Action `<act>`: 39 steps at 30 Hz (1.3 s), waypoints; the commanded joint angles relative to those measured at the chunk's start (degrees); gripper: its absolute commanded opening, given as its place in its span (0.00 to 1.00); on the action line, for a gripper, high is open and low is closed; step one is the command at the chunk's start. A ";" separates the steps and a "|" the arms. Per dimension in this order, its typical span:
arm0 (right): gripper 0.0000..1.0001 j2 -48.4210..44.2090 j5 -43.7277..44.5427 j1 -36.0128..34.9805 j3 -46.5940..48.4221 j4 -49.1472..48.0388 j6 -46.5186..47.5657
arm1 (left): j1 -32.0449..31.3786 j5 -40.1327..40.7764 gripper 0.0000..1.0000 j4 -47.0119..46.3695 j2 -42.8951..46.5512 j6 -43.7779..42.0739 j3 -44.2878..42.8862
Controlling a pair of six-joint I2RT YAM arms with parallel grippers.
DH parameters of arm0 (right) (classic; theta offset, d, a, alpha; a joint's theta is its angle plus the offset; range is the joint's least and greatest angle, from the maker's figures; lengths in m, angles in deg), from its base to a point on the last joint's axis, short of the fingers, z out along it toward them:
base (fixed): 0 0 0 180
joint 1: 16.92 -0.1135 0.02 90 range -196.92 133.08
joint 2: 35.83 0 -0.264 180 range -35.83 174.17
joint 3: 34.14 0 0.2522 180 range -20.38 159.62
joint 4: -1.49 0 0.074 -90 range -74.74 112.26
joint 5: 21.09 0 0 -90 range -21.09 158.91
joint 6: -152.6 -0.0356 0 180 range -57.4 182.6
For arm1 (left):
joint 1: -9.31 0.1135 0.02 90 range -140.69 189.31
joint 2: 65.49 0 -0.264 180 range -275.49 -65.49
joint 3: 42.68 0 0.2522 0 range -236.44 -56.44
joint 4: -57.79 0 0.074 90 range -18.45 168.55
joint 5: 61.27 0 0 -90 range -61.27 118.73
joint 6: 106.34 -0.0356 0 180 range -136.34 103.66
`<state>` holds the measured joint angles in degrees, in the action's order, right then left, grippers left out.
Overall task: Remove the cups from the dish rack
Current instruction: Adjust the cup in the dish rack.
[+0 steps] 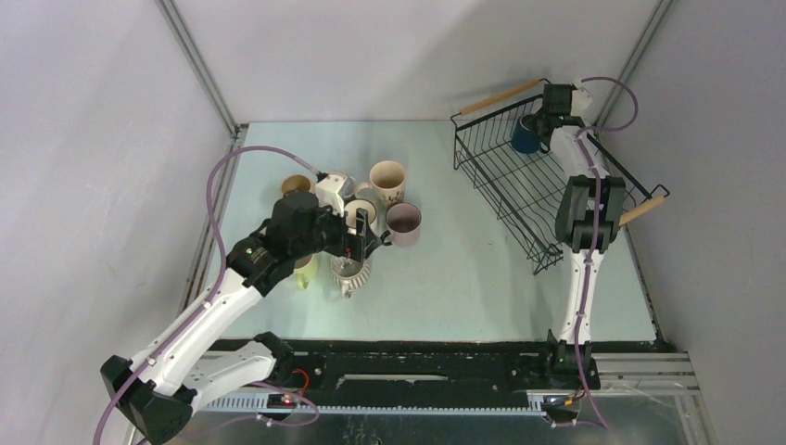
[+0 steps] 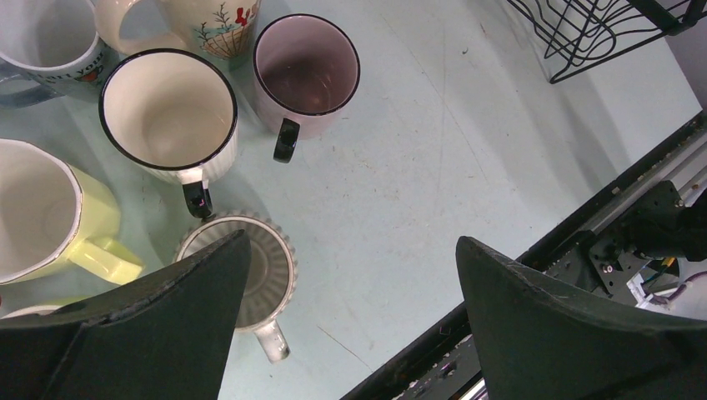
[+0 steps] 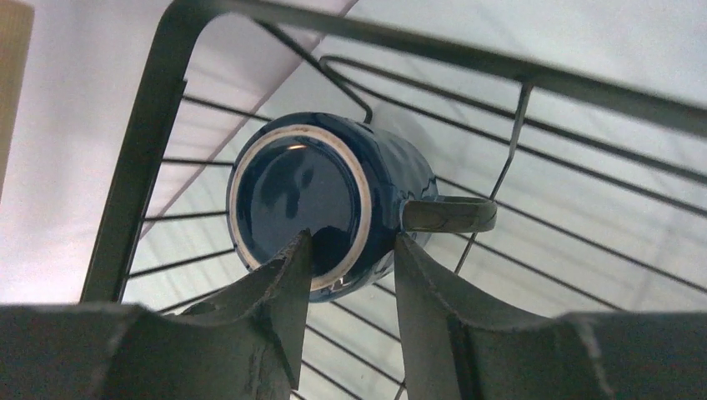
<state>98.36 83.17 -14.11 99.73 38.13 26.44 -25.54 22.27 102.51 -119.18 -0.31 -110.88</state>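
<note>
The black wire dish rack (image 1: 519,190) stands at the far right of the table. In its far corner a dark blue cup (image 1: 526,137) stands upside down. My right gripper (image 3: 350,237) is part open by that cup's base near the handle. Both fingers are outside the cup, with a gap still showing. Several cups stand grouped at the left: mauve (image 2: 306,75), black-rimmed cream (image 2: 168,117), ribbed beige (image 2: 267,271), yellow-green (image 2: 50,217) and floral (image 1: 387,181). My left gripper (image 2: 350,250) hangs wide open and empty just above the ribbed cup.
The rack's two wooden handles (image 1: 500,95) (image 1: 642,209) stick out at its far and near ends. The black base rail (image 1: 417,357) runs along the table's near edge. Grey walls with metal posts close in the table on the left, back and right.
</note>
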 commanded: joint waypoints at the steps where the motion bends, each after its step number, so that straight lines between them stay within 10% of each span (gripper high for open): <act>1: 0.46 -4.89 -1.92 -2.63 -1.34 -0.55 -1.63 | 0.24 -1.19 1.00 -2.05 0.42 -0.23 -0.06; 18: 0.45 -15.15 -2.49 -7.73 -13.14 -2.36 -2.74 | 0.24 -1.71 1.00 -2.09 1.40 0.14 0.30; 30: 0.90 -16.53 -4.03 -8.20 -12.34 -2.44 15.71 | 0.22 -1.72 1.00 -2.22 1.88 0.23 0.64; 39: 0.99 -12.96 -10.10 -5.51 -9.72 -0.75 25.78 | 0.22 -2.80 1.00 -2.31 1.05 0.47 0.21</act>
<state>84.51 76.31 -20.50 86.86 37.74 45.24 -25.54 20.83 102.51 -118.38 0.11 -110.88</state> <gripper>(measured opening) 0.986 0.996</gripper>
